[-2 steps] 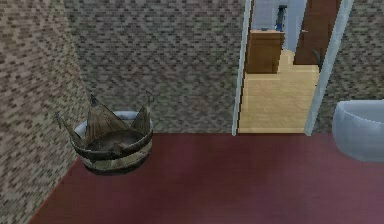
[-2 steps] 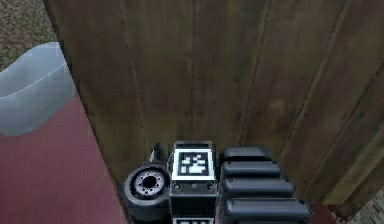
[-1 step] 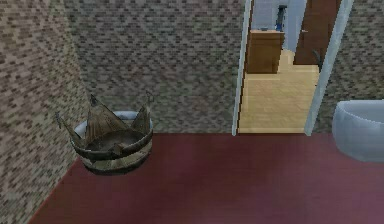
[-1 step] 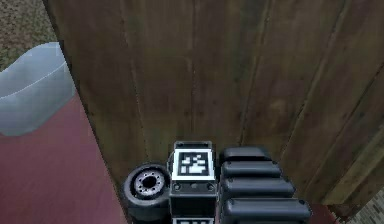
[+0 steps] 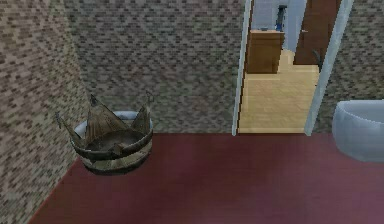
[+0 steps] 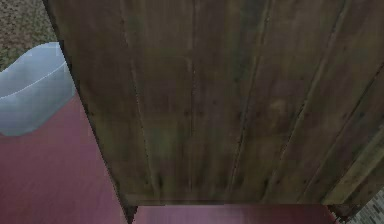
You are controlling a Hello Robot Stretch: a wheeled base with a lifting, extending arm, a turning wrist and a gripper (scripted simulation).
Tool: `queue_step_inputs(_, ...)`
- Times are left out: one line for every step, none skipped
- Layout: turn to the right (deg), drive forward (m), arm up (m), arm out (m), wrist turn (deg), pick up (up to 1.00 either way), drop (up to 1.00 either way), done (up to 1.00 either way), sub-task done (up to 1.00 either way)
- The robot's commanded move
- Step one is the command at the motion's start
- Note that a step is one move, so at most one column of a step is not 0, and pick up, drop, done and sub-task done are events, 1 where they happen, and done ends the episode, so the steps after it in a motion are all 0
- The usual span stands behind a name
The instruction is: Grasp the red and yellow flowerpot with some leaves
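A wooden tub-like container [image 5: 113, 138] with dark metal bands stands on the dark red floor [image 5: 220, 185] at the forward view's left, against the speckled wall. Brownish, pointed shapes rise out of it; I cannot make out red, yellow or leaves on it.
An open doorway [image 5: 280, 70] at the forward view's right leads to a room with a light wooden floor and a wooden cabinet [image 5: 265, 50]. A pale blue-white fixture [image 5: 362, 130] [image 6: 35, 88] sits beside it. A large wooden plank surface [image 6: 230, 100] stands close in the arm side view.
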Motion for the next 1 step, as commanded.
queue_step_inputs(0.0,0.0,-0.5,0.0,0.0,0.0,0.0,0.0,0.0)
